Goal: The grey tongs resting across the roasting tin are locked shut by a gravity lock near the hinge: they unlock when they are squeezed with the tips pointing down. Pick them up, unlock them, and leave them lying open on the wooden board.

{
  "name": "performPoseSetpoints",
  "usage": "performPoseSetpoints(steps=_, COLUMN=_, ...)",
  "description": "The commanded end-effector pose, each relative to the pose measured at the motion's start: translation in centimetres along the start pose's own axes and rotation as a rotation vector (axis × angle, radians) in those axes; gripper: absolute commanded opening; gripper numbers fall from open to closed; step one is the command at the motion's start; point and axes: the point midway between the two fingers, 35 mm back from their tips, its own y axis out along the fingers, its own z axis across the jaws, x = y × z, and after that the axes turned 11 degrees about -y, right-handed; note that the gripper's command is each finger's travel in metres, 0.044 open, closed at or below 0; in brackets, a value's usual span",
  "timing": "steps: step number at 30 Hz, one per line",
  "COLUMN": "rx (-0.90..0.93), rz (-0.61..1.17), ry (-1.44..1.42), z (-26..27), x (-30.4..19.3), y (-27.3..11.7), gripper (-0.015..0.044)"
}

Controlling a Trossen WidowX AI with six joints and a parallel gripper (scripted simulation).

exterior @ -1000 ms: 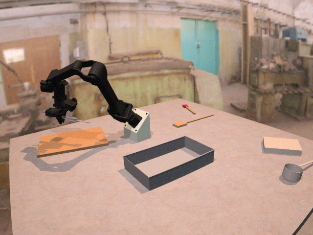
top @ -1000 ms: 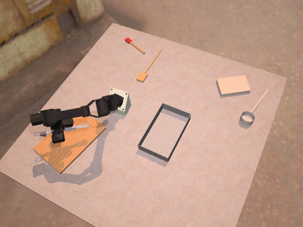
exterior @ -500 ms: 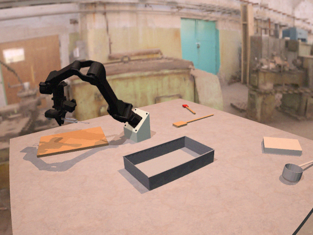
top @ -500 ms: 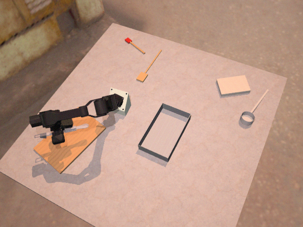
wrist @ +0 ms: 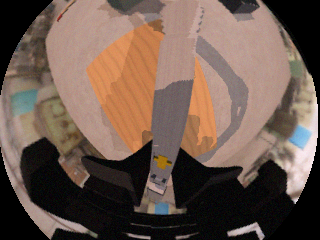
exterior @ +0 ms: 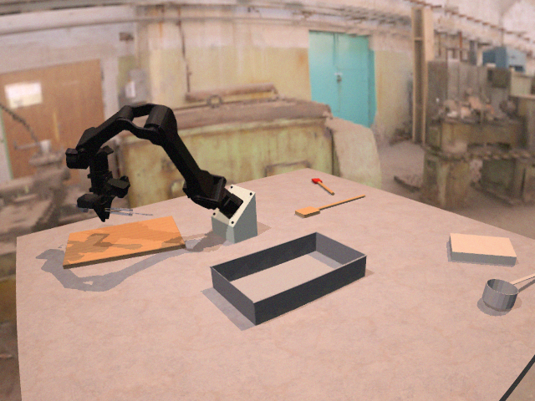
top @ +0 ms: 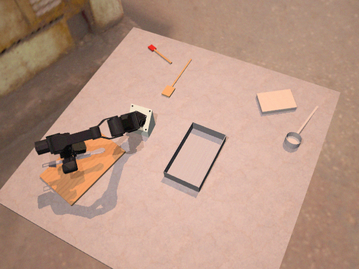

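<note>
Grey tongs held roughly level in the air above the wooden board, clear of its surface. End effector pinches them near the hinge. Roasting tin stands well apart on the tabletop.

Even, soft daylight is falling from the upper right; the arm is casting a pale grey shadow leftward past the wooden board. No glare is showing. The workshop backdrop is blurring. The wrist view is bending into a black-rimmed fisheye circle.
</note>
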Motion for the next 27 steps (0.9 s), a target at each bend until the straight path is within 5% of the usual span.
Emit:
performPoseSetpoints(steps=1, rx=-0.001, rz=-0.018, ry=0.005, z=0.2, x=0.2, y=0.8, gripper=-0.015)
performPoseSetpoints(steps=20, rx=-0.024, rz=-0.057, ry=-0.024, z=0.1, x=0.4, y=3.4, gripper=-0.015)
performPoseSetpoints(steps=27, rx=-0.027, rz=-0.046, ry=-0.033, z=-0.2, x=0.2, y=3.0, gripper=0.0034)
